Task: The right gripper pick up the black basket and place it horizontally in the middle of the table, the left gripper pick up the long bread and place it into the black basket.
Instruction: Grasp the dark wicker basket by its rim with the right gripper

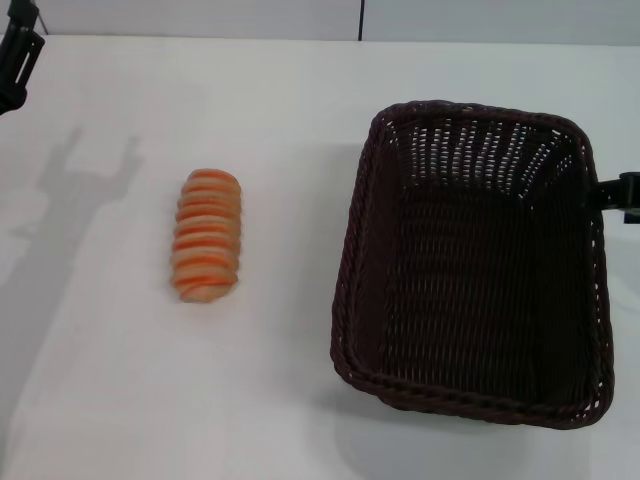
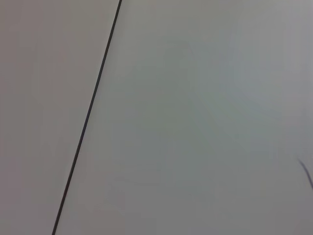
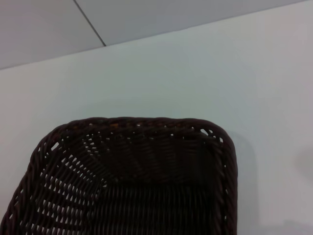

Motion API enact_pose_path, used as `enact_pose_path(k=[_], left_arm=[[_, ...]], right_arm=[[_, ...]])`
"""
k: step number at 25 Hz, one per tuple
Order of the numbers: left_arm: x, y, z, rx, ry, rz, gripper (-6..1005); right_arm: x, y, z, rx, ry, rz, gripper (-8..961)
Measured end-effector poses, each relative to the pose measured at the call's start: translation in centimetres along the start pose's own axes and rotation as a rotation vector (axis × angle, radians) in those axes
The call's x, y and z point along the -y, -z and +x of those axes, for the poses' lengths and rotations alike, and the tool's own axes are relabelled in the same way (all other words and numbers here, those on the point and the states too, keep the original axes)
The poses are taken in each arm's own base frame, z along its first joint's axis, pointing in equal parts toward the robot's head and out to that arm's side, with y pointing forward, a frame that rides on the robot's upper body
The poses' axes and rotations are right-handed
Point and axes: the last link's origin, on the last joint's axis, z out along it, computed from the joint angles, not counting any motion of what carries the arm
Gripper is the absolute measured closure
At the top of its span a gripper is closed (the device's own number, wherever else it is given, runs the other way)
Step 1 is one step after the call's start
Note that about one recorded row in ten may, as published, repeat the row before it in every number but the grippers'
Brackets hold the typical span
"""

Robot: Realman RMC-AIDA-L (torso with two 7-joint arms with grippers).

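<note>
While the right gripper (image 1: 625, 195) meets the black basket's (image 1: 470, 265) right rim (grip unclear), the long bread (image 1: 206, 235) lies left on the table (image 1: 280, 100); the left gripper (image 1: 15, 50) waits far-left, fingers unseen.

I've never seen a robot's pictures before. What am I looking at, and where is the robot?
You are seeing through the robot's own cameras. One sits on its head, looking down at a white table. The stripy long bread lies there, beside the empty black basket. The robot's arms barely show: the left gripper peeks in at the far corner, and the right gripper is at the basket's side. The other two cameras ride on its wrists. One sees only a plain pale surface; the other sees the basket's end.
</note>
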Motion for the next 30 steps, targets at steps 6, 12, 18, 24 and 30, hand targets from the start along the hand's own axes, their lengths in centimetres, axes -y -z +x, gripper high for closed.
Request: enact_pose_path(k=[6, 12, 18, 24, 30], left_arm=[[0.0, 0.0, 0.0, 0.0, 0.001, -0.001, 202], [0.0, 0.0, 0.0, -0.001, 0.001, -0.002, 202], [0.0, -0.1, 0.0, -0.003, 0.001, -0.003, 202], [0.0, -0.1, 0.0, -0.003, 0.001, -0.003, 202], [0.0, -0.1, 0.0, -0.005, 0.002, 0.0, 202]], right_arm=[[0.1, -1.2, 0.3, -0.016, -0.006, -0.008, 286], [0.0, -2.1, 0.5, -0.031, -0.006, -0.014, 287], [-0.2, -3.0, 0.8, -0.045, -0.002, -0.022, 285], [-0.6, -3.8, 1.1, -0.054, -0.002, -0.048, 302], [-0.6, -4.4, 1.3, -0.067, -0.003, -0.049, 333]])
